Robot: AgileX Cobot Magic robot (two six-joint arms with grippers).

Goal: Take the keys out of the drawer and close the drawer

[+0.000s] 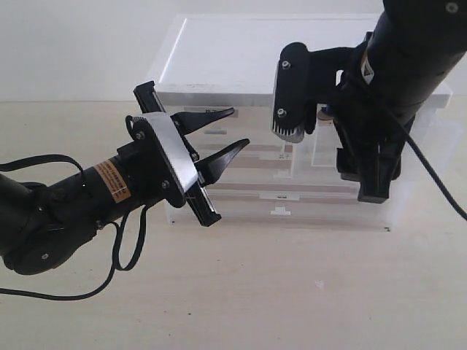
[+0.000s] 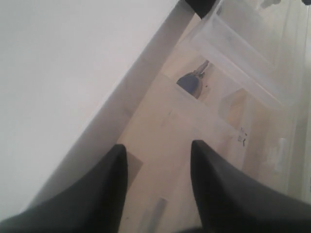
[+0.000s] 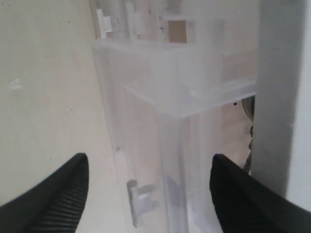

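Between the spread fingers of the right gripper (image 3: 148, 160), which was released and held nothing, the open end of the drawer (image 3: 141, 121) was seen in the right wrist view, with its small tab handle (image 3: 137, 200) near the lower edge. From the exterior view that gripper was pointed downward at the right front of the translucent drawer cabinet (image 1: 219, 58), where the drawer stood out from the cabinet's face. The left gripper (image 1: 239, 127) was also released and empty, and was held level at the left front of the cabinet, apart from it, with its fingertips turned toward the upper drawers. Past those fingertips, in the left wrist view, the keys (image 2: 192, 80) were made out through the cloudy plastic, and chiefly the blue fob (image 2: 189, 83) could be recognised. They lay just beside the wall of the open drawer; whether inside it could not be told. Cabinet and arms were set over a pale table (image 1: 255, 292)
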